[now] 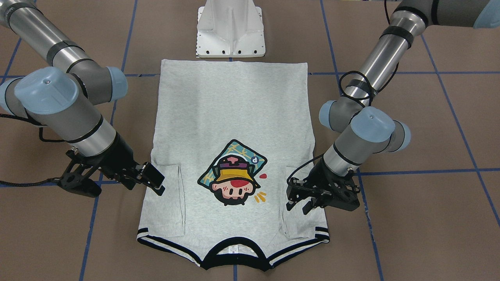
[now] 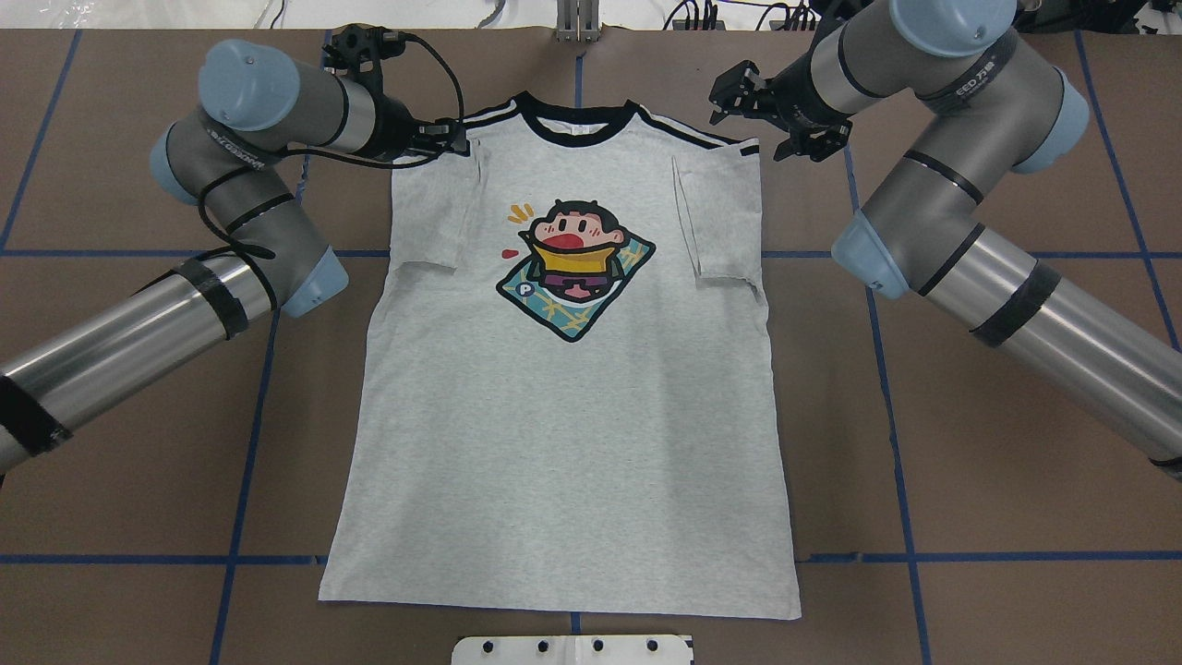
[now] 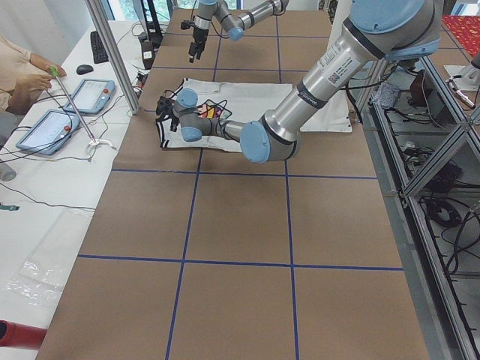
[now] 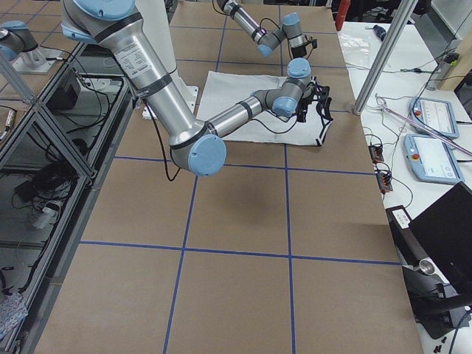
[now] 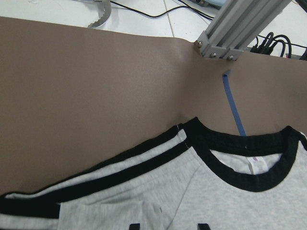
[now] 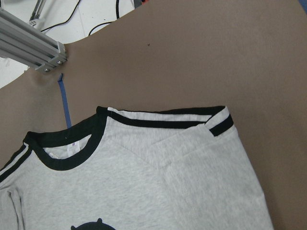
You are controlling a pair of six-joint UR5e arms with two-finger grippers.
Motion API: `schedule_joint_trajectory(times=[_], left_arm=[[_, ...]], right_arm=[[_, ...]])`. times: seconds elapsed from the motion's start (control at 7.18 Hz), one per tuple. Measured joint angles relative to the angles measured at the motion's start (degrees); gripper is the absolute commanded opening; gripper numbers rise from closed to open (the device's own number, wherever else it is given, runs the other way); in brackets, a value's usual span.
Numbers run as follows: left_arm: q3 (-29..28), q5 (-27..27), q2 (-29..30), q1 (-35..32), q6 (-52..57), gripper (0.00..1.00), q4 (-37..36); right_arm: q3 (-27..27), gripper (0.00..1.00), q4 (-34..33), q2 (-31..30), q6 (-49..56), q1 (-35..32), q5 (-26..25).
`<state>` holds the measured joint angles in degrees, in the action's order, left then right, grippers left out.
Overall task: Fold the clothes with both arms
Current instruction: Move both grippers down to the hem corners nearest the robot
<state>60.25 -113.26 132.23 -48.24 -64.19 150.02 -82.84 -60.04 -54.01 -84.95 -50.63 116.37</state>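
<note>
Left gripper [image 2: 454,143]: Released. My left wrist view shows the two fingertips [image 5: 135,225] apart at the bottom edge with nothing between them. It sits low over the shirt's left shoulder stripes.
Right gripper [image 2: 757,125]: Jaws spread and empty as far as I can read from overhead. It hangs just outside the right shoulder corner, and its wrist view looks down from higher up than the left one does.
Shirt [image 2: 563,406]: Flat on the table [image 2: 997,462], print up, with both sleeves already turned in over the front.
Collar [image 2: 577,125]: At the far end, away from the base [image 1: 230,31].
Hem [image 2: 554,605]: At the near end, just in front of the base.
Long axis: Runs straight out from the base, hem to collar, down the middle between my two arms.
Which way: Both grippers are up at the collar end, one at each shoulder. The cloth lies inward and back toward the robot from each of them.
Nearer arm: The left, I judge. It is over its shoulder, while the right is off the corner and higher.
Next move: I read it as leaving both shoulders where they lie and moving the empty grippers back along the long axis toward the hem. First the right has to go back toward its hem corner.
Risk: Uneven grips would skew the fold, and a turned-in sleeve could slip back out.
</note>
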Motion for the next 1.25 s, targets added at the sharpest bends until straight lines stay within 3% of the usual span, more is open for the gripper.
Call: schedule_joint_trajectory(times=[0.42,0.7,0.98,1.25], left_arm=[[24.2,-4.4,-13.8,0.0,-4.2,0.74,-8.9],[35.3,-7.5,-21.5,0.3,-12.8,0.83,-9.9],[40.0,-8.8,-24.7,2.1,-21.2,0.83,-10.1],[43.3,-8.9,-27.8,6.0,-25.7,0.83,-10.2]], right_arm=[[-17.1,1.00,-21.4,-1.9,-8.8,12.9,-11.9],[-29.2,1.00,-28.0,-7.7,-19.2,22.8,-18.9],[-38.4,1.00,-31.1,-17.0,-27.0,32.1,-24.7],[-40.9,1.00,-31.7,-21.8,-38.1,41.0,-31.8]])
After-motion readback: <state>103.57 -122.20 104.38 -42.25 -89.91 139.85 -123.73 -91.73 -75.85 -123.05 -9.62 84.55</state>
